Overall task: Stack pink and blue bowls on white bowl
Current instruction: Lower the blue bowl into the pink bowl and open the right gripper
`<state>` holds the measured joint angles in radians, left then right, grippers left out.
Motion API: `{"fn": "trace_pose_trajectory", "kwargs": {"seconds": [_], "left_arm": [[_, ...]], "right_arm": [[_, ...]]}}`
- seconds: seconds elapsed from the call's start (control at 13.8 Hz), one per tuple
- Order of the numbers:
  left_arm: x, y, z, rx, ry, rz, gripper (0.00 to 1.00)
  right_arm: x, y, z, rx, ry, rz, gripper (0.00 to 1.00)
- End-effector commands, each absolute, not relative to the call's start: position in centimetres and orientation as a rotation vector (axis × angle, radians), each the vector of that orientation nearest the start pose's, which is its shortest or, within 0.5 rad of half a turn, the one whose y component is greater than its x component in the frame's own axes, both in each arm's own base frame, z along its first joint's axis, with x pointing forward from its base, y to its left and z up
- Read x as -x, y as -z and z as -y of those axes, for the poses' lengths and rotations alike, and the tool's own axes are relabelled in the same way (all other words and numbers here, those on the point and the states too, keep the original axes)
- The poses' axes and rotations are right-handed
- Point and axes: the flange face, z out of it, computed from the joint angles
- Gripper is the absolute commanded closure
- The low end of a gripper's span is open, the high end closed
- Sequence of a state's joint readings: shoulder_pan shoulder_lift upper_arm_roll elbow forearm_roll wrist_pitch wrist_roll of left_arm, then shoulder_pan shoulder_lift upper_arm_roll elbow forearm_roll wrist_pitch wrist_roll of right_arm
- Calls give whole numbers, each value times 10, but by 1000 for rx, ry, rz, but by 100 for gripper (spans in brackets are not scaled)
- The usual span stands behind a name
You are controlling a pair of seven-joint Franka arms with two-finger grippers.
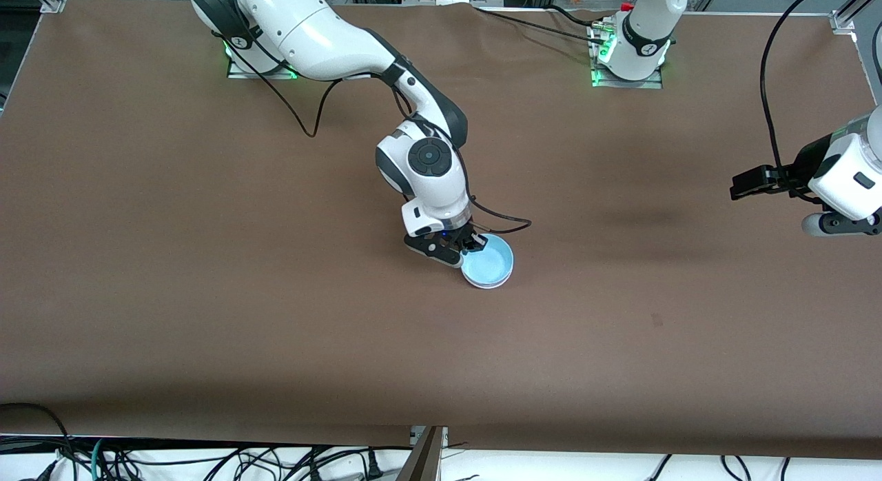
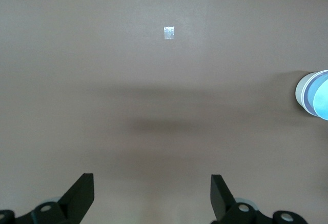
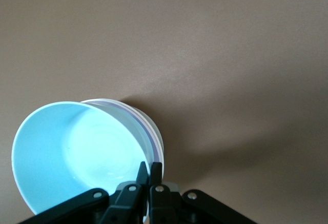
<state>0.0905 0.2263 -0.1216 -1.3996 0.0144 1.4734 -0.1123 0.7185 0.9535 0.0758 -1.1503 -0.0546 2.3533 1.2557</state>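
1. The right end effector (image 1: 474, 244) is pinching the rim of the blue bowl (image 1: 488, 262), its fingers (image 3: 143, 175) drawn together with one inside the bowl and one outside, as the right wrist view is showing.
2. The blue bowl is sitting on top of a stack near the middle of the desk (image 1: 207, 260). Below its rim a pale pinkish band, probably the pink bowl (image 3: 151, 137), is showing, and under that the white bowl (image 3: 157, 151). The layers are thin in these views, so their order is a reading, not a certainty.
3. The deciding relation: the gripped rim point is lying on the side of the stack toward the right arm's end of the desk, so the bowl's centre is lying away from the end effector toward the left arm's end. The bowl is round and has no long axis to align.
4. In the right wrist view the blue bowl may be tilting slightly off level. Judged from this, stacking is nearly complete, and the remaining move would be to release the rim and lift straight up.
5. The left end effector (image 2: 152, 193) is waiting over bare desk with its fingers spread wide and nothing between them, well apart from the stack. The right arm is much the nearer to the stack.
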Motion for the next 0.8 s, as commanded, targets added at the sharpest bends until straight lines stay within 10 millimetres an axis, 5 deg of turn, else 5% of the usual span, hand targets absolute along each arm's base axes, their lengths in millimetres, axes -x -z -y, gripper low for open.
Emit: {"fn": "trace_pose_trajectory", "kwargs": {"seconds": [0.0, 0.07, 0.15, 0.73], "left_arm": [[-613, -576, 8, 3135, -210, 100, 0], [-614, -576, 8, 3136, -210, 100, 0], [-614, -576, 8, 3136, -210, 100, 0], [-615, -575, 10, 3125, -208, 89, 0]], "right_arm": [[-571, -249, -554, 2819, 184, -652, 55], [-572, -250, -553, 2816, 189, -647, 7], [-573, -253, -554, 2815, 196, -640, 0], [-578, -260, -545, 2843, 176, -651, 0]]}}
